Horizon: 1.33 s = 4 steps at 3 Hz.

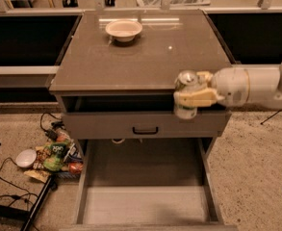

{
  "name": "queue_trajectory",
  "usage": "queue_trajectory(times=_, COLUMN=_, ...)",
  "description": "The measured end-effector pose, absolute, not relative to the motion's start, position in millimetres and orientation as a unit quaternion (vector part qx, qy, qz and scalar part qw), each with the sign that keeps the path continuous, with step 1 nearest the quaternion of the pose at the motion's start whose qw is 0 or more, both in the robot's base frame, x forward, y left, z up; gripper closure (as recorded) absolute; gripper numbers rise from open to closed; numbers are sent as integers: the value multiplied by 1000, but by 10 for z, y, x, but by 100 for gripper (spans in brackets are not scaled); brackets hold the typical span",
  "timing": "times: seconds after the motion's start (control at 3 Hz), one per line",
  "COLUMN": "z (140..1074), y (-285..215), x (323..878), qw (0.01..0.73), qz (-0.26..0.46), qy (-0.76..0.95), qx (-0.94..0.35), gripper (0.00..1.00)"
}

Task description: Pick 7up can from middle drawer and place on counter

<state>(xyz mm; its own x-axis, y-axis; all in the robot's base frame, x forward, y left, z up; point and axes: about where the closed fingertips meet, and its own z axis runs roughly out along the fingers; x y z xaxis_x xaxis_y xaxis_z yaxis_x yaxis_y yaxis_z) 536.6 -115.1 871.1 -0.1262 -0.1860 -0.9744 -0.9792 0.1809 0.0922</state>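
Note:
My gripper [192, 97] comes in from the right and is shut on the 7up can [185, 81]. The can has a shiny silver top and a pale body and is held upright in the air, just in front of the counter's front edge at its right side. The counter [145, 52] is a large glossy grey-brown top. The middle drawer [145, 203] is pulled out below, and its pale wood-grain floor shows nothing lying in it.
A cream bowl [123, 29] sits at the back of the counter. A grey drawer front with a black handle [145, 129] is below the counter. A pile of snack packets [56, 155] and a small white bowl [25, 158] lie on the floor at left.

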Motion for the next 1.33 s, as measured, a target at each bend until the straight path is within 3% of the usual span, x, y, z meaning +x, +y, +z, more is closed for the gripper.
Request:
queue_trajectory(times=0.33, z=9494, y=-1048, x=5750, qw=498, qz=414, qy=606, qx=-462, gripper=100)
queue_trajectory(times=0.67, z=9756, y=-728, x=6613, qw=539, qz=369, qy=638, qx=-406, gripper=100)
queue_trajectory(times=1.33, z=9138, y=-376, x=7454, qw=545, qz=337, qy=690, qx=-336, gripper=100)
